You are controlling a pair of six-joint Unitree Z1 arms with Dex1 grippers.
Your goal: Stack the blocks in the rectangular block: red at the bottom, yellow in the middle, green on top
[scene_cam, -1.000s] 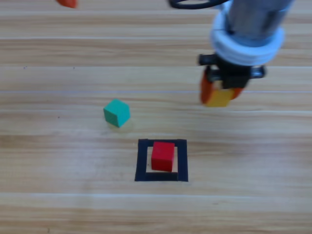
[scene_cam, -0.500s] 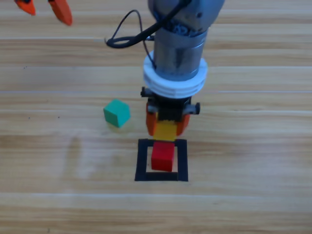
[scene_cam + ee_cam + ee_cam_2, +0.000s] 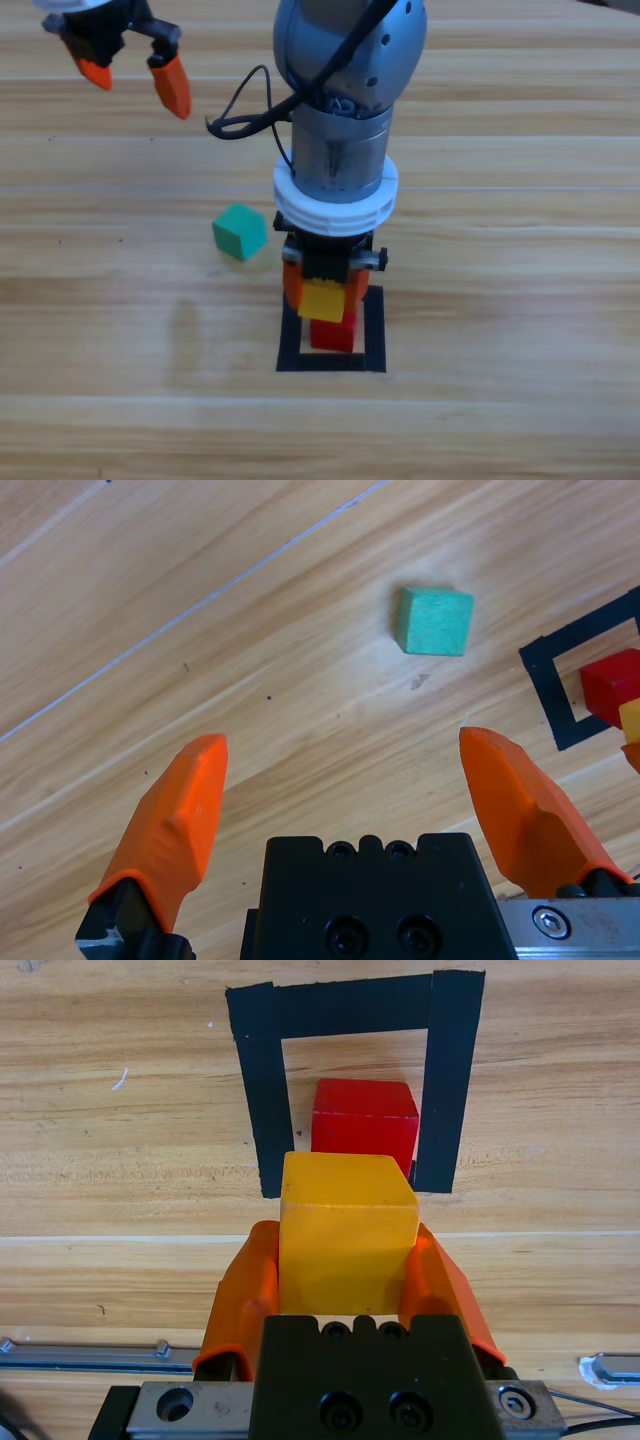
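Our right gripper (image 3: 322,290) pinches the yellow cube (image 3: 322,299) between its two orange jaws, one jaw pressed to each side face, as the right wrist view shows clearly. We take the black tape square (image 3: 373,330) as our landmark: in the high view the yellow cube sits over the square's upper part, overlapping the top of the red cube (image 3: 333,335), and whether the two cubes touch we cannot tell. The red cube rests inside the square on the bare wood of its hollow centre; in the right wrist view it lies just beyond the yellow cube, framed by the tape on three visible sides. Our right arm comes down from the top edge straight above the square and hides its upper border. The teal-green cube (image 3: 239,231) lies outside the square, near its upper left corner, alone on the wooden table (image 3: 520,260) and touched by nothing. Farther from the square, up in the top left corner of the high view, our left gripper (image 3: 135,78) hangs with its jaws spread wide and nothing between them; its wrist view looks down on the green cube and on a corner of the square.
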